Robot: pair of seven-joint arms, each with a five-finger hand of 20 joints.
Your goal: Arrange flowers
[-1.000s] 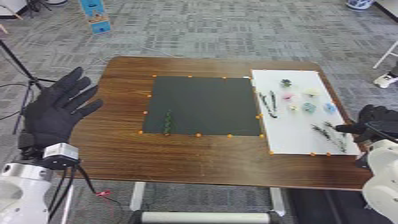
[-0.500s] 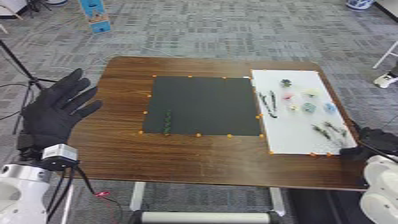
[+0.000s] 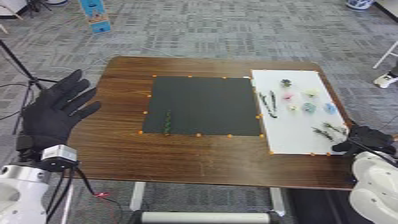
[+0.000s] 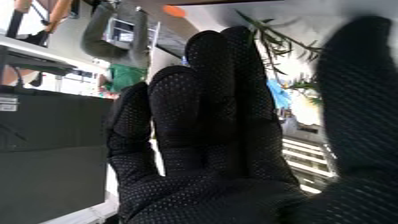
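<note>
The white sheet is lying on the brown wooden bench. The right robot hand is standing at the sheet's near right corner, its fingers extending and its thumb standing apart — condition: open. Whether it is touching the sheet, I cannot tell. The left robot hand is standing well to the left of the sheet, also open, its fingers loosely spreading.

Task items: two leafy sprigs are lying on the sheet's near right part. Farther up the sheet, a dark flower head, a pink flower, a pale yellow flower, a small yellow flower, a blue-grey flower and a blue flower are lying apart. A dark V-shaped implement is lying along the sheet's left side.

Just left of the sheet, a black mat is lying flat — a narrow green sprig is occupying its near left part.
</note>
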